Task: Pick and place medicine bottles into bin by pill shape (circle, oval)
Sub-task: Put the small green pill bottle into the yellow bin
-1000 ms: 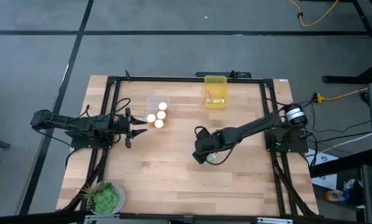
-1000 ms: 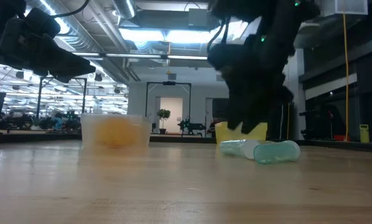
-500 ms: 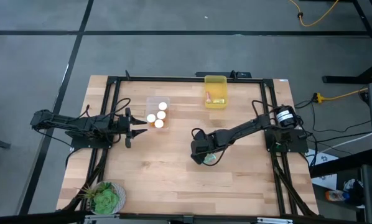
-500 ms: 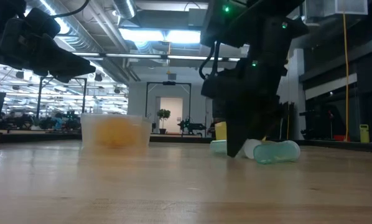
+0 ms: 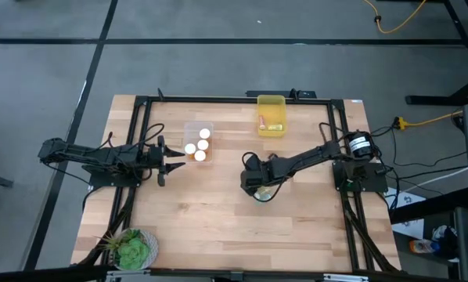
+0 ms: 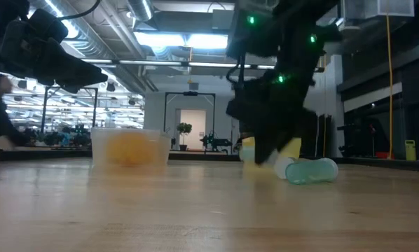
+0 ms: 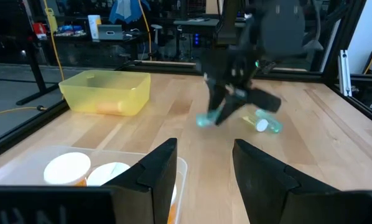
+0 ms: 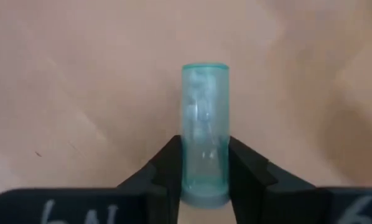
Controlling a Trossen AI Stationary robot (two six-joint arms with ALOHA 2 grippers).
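Observation:
My right gripper [image 5: 252,182] is shut on a slim teal medicine bottle [image 8: 204,118] a little above the table's middle; the pair also shows in the left wrist view [image 7: 206,119]. A second teal bottle with a white cap [image 6: 311,170] lies on its side on the table beside it [image 7: 267,124]. Four orange bottles with white caps [image 5: 199,145] stand in the clear bin [image 5: 189,128]. My left gripper [image 5: 175,161] is open and empty, level beside that bin. My right gripper pinches the teal bottle's sides near one end [image 8: 204,177] between its two fingers [image 8: 167,168]. The bottle lies along the fingers and sticks out past their tips. The fingers slant down from above, and the bottle is lifted clear of the table, tilted.
A yellow bin [image 5: 271,106] with yellowish bottles inside stands at the table's far edge. A potted green plant [image 5: 132,249] sits at the near left corner. Bare wooden table [image 5: 218,219] lies between the arms and toward the near edge.
My right gripper has come down over one of the two teal bottles lying together, taken hold of it and lifted it clear of the table, moving a little toward the far edge. The other teal bottle has stayed where it was.

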